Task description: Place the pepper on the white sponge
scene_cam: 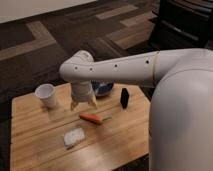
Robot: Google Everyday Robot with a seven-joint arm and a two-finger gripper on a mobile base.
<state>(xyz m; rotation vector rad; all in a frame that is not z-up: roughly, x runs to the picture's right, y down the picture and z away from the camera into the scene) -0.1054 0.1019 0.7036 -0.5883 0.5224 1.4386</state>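
Observation:
The orange-red pepper [91,118] lies on the wooden table [35,127], its green stem pointing right. The white sponge [74,137] lies flat on the table a little to the front left of the pepper, apart from it. My gripper [83,104] hangs from the white arm high above the table, near the pepper's left end, fingers pointing down with a gap between them, holding nothing.
A white paper cup [46,95] stands at the table's back left. A blue bowl [102,88] sits behind the gripper, partly hidden by it. A small black object [124,98] stands at the back right. My white arm covers the right side of the table.

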